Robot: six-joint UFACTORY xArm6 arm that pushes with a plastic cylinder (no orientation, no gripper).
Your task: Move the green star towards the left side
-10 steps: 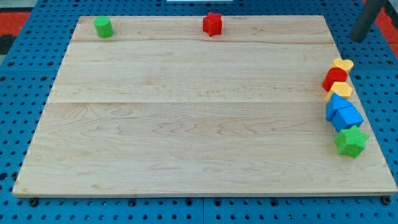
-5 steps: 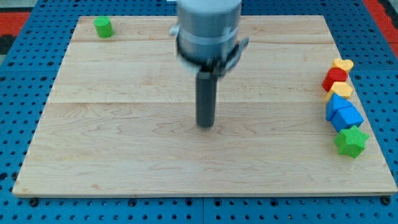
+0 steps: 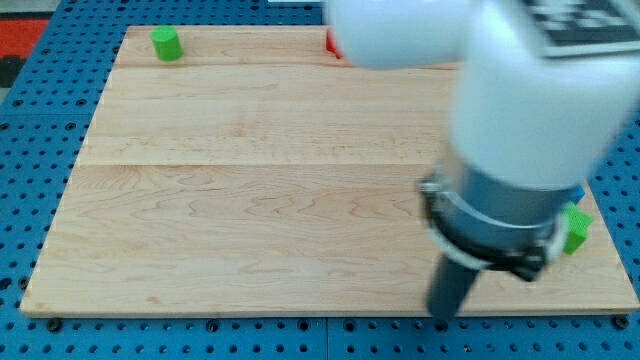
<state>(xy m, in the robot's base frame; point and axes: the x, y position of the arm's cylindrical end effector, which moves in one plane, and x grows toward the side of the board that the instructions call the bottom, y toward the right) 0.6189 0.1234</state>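
One dark rod is ending the arm; no claw is fitted, so nothing is being released, clenched or grasped. The rod's tip (image 3: 444,315) is moving low near the bottom edge of the wooden board (image 3: 250,200), toward the view's right. The arm's grey collar and white housing are filling the right of the view and hiding most of the blocks there.

Only a sliver of the green star (image 3: 575,228) is showing, at the board's right edge, to the right of the tip and slightly above it, with the arm's bulk between. Whether other blocks are touching it cannot be told.

The star is looking like a small, stiff, light block with a matte, faintly ribbed surface; it should be sliding readily on the smooth pale wood and may be spinning if struck on a point. Contact is judged best on its right face, pushing leftward.

A green cylinder (image 3: 166,43) is standing at the top left corner; a red block (image 3: 331,42), shape unclear, is peeking out at the top edge. A blue pegboard (image 3: 30,150) is surrounding the board.
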